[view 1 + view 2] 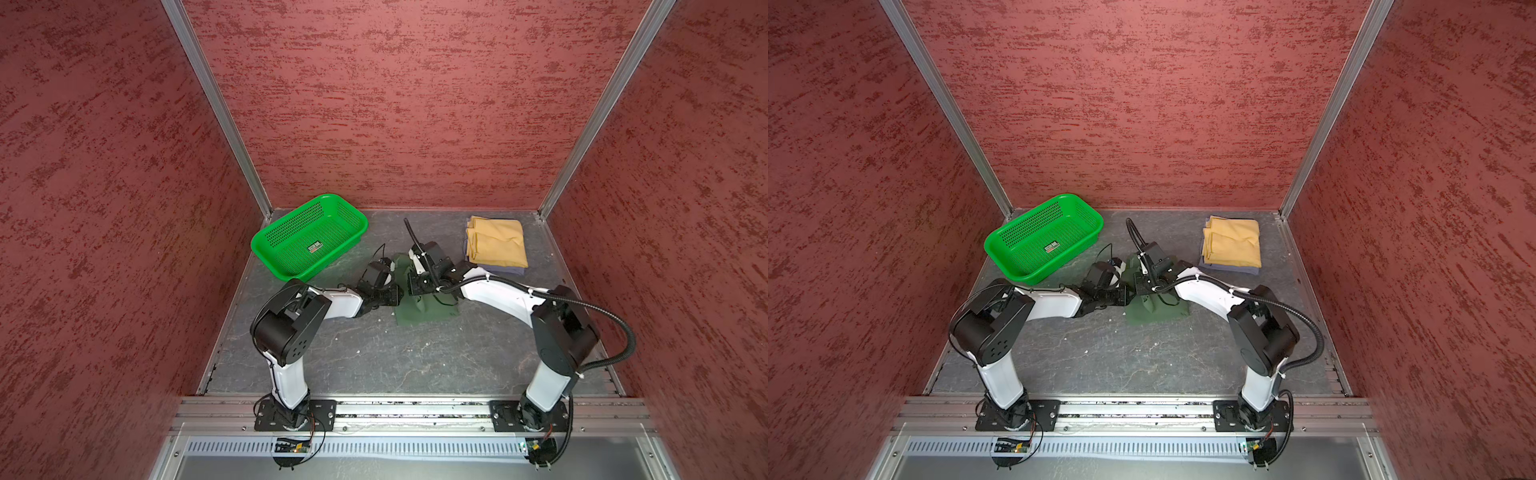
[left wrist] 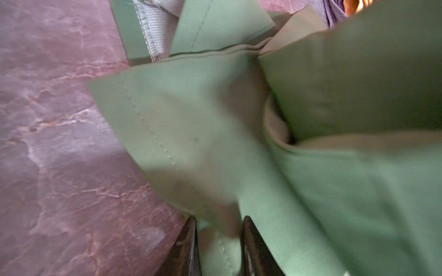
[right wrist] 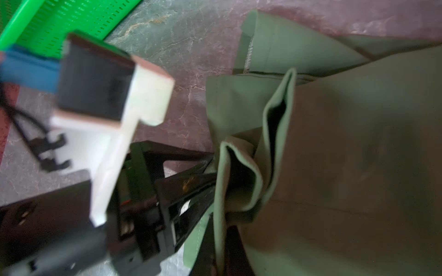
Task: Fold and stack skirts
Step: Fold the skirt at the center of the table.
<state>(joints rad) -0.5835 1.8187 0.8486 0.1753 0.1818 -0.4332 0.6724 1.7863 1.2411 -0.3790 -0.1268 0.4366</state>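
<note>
Two skirts look finished and the third is in hand, as we read it. At the left, the green basket (image 1: 299,243) sits empty toward the back of the table (image 1: 374,357), apart from the cloth. Next comes our left gripper (image 2: 218,227), its jaws partly closed with a stitched edge of the dark green skirt (image 1: 419,311) pinched between them. The left wrist view shows the cloth running straight between the fingers. That skirt lies in the middle of the table, partly flat and partly raised in loose folds where the two grippers hold it. Just to the right, our right gripper (image 3: 220,248) is clamped tight on another bunch of the same skirt, close beside the left one. Furthest right, near the back, the mustard-yellow skirt (image 1: 496,243) rests folded on top of the lavender-grey skirt (image 1: 503,271), whose edge shows beneath it.

We judge the step to be the folding of this last skirt, with the fold only half made. The next move calls for both arms to let go of the held cloth at nearly the same time. After that the folded piece belongs on the yellow one. The bunching we see could set a crooked crease.
</note>
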